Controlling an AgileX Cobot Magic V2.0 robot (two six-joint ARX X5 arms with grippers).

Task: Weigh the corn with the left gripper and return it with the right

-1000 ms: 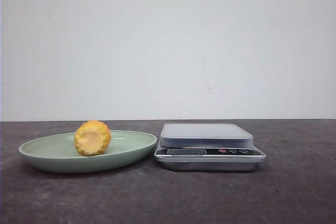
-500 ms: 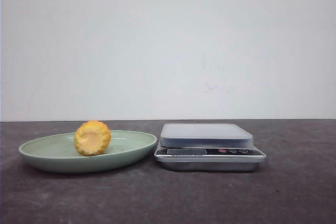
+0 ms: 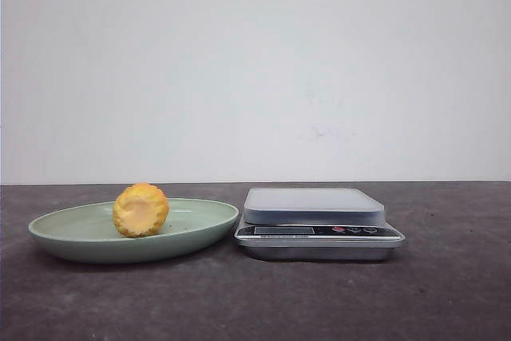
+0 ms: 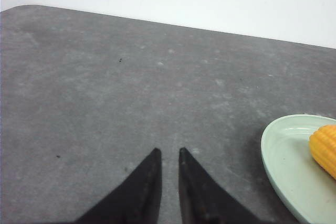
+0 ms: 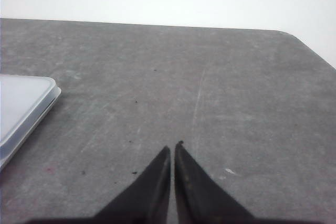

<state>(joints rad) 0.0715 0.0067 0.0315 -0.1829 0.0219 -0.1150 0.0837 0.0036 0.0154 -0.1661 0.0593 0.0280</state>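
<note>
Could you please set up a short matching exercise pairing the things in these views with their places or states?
Things:
1. corn
2. scale
3. plate
4. left gripper

Places or states:
A. bare on top
B. pale green, left of the scale
C. on the plate
D. over bare table, holding nothing

Pairs: 1-C, 2-A, 3-B, 4-D

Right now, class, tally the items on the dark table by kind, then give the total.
Yellow-orange corn cob chunk: 1
Pale green oval plate: 1
Silver kitchen scale with grey platform: 1
Total: 3
</note>
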